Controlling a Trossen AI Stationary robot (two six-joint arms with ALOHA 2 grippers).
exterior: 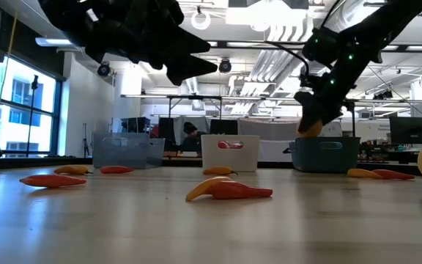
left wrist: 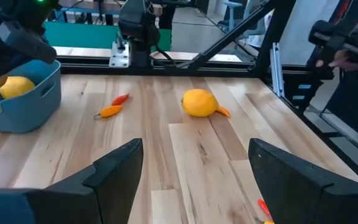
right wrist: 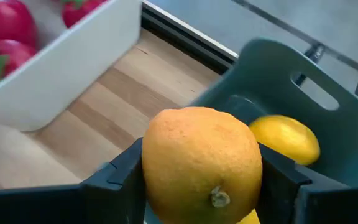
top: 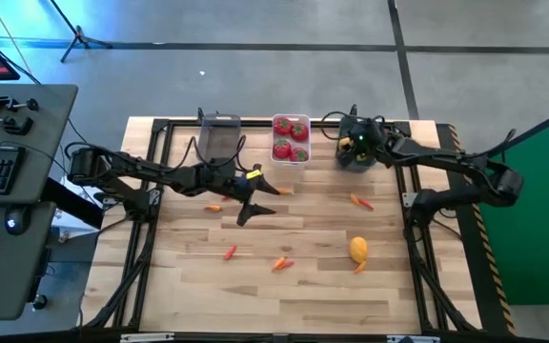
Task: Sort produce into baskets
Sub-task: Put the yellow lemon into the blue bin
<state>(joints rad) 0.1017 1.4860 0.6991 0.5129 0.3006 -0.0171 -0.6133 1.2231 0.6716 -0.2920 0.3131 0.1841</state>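
High: R gripper [top: 356,152] over teal bin [top: 355,158] at bench [top: 303,286] far edge; L gripper [top: 255,197] mid-bench, fingers spread, nothing held. White bin [top: 291,139] w/ tomatoes [top: 291,129], grey bin [top: 219,135] behind L fingers. Loose lemon [top: 358,250] well apart from both.
Low: R gripper [exterior: 312,125] above teal bin [exterior: 325,155], lemon partly seen at fingers.
L wrist: fingers [left wrist: 114,165] released; loose lemon [left wrist: 199,102] ahead.
R wrist: fingers [right wrist: 120,171] clamped on an orange-yellow lemon [right wrist: 204,165], another lemon [right wrist: 286,138] in bin just beyond.
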